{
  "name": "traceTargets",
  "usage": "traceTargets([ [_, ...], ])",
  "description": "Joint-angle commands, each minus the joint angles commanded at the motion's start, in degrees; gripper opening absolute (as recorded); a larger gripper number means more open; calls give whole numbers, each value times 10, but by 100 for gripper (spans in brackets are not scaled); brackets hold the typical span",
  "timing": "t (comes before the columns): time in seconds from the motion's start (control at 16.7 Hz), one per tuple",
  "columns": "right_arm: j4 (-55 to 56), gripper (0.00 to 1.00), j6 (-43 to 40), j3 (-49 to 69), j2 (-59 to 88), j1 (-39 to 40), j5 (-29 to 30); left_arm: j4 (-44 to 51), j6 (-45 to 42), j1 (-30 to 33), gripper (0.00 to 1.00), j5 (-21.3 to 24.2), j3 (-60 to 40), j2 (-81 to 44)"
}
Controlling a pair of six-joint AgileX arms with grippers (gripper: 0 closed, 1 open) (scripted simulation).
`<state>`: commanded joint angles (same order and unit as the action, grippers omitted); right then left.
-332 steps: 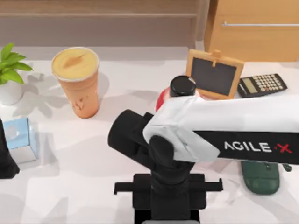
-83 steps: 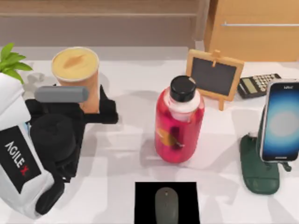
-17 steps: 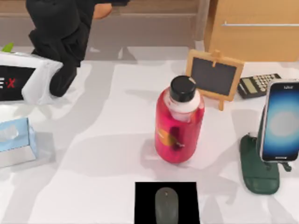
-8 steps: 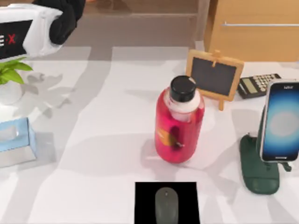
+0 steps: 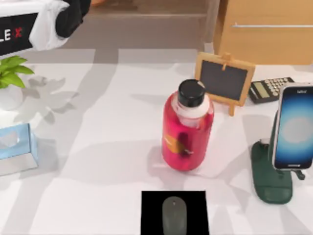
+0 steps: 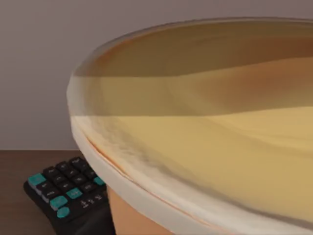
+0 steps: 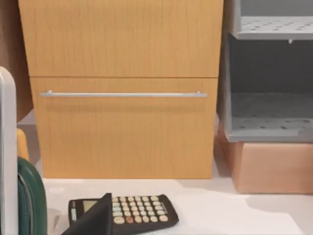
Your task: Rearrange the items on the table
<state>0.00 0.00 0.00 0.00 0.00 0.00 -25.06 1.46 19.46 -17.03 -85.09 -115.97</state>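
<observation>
The white table (image 5: 112, 161) carries a red bottle (image 5: 187, 132), black mat (image 5: 174, 212) and light-blue box (image 5: 17, 148).

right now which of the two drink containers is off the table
The orange cup, close in front of the left wrist camera, carried by the left arm beyond the table's back edge. The red bottle stands mid-table.

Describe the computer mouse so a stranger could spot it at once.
Start at the red bottle in the middle of the white table. Nearer the table's front edge lies a black square mat; the mouse sits centred on it, a low grey oval, the mat's sole item.
</observation>
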Motion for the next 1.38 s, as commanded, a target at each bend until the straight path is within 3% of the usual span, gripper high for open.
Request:
traceTargets([
  [0.54,0,100,0,0,0,0,0,0,0,0,0,0,0,0],
  [1.32,0,100,0,0,0,0,0,0,0,0,98,0,0,0],
  [1.38,0,100,0,0,0,0,0,0,0,0,100,0,0,0],
])
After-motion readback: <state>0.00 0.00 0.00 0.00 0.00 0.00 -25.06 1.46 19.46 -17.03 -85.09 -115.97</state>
